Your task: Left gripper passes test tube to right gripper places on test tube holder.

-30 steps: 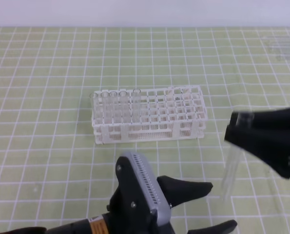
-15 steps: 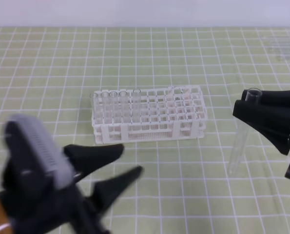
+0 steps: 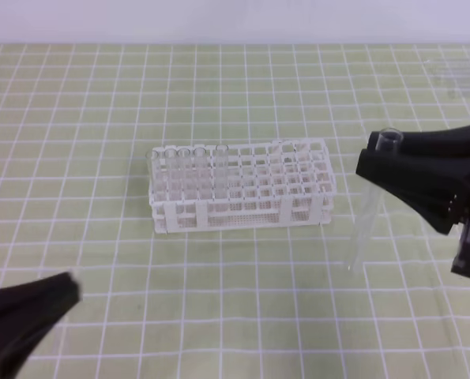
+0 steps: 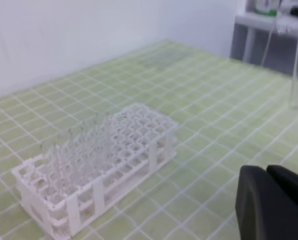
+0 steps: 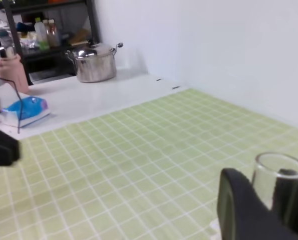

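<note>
My right pincer [image 3: 374,160] grips the test tube [image 3: 366,213] just below its flared rim, so the clear tube hangs nearly upright, tilted slightly, above the green gridded bench [image 3: 77,103] near its right edge. The test tube holder [image 3: 240,187] sits mid-bench, just beside the tube on its left, with several tubes already standing in its left holes. To finish well, I should square the tube vertical, carry it over a free hole, and lower it slowly so the rounded bottom does not catch the lattice. My right arm reaches in from the right edge, pointing left. My left pincer [image 3: 65,288] is closed and empty, low at the bench's near left corner.
</note>
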Robot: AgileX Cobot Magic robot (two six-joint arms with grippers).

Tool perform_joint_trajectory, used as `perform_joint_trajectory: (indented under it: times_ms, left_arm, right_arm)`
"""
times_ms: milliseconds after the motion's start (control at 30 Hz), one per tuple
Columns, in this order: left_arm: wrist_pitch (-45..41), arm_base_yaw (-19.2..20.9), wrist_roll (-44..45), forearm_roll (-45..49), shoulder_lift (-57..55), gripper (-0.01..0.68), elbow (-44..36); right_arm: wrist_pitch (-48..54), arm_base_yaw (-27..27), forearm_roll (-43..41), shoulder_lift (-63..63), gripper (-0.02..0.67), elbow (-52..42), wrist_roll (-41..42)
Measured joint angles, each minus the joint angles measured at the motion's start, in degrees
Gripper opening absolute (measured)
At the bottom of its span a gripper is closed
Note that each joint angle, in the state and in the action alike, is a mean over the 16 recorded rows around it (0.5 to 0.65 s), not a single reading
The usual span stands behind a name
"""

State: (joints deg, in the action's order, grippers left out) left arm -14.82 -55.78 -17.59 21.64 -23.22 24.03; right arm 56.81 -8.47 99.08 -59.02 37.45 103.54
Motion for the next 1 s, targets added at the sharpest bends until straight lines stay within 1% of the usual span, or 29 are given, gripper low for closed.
perform_joint_trajectory:
  times_ms: [100,233,433,600,1000]
  left_arm:
    - [-2.4,0.0,-3.0,1.3,5.8,-0.001,-1.8]
    - [-3.3,0.0,-6.7,2.9,12.6,-0.002,-4.4]
    - [-4.6,0.0,-9.6,4.3,19.4,-0.002,-7.0]
    - [-5.8,0.0,-9.9,4.4,21.4,-0.002,-7.8]
    - [-7.5,0.0,-9.9,4.3,21.8,-0.002,-7.8]
  right_arm:
    - [0.0,0.0,0.1,-0.4,0.104,0.8,0.9]
    - [-1.0,0.0,0.2,-0.7,0.104,1.7,2.0]
    - [-3.0,-0.1,0.2,-1.6,0.104,2.4,3.1]
    - [-4.5,-0.1,0.2,-2.7,0.104,2.5,4.0]
    - [-6.9,-0.1,0.2,-3.9,0.104,2.5,6.9]
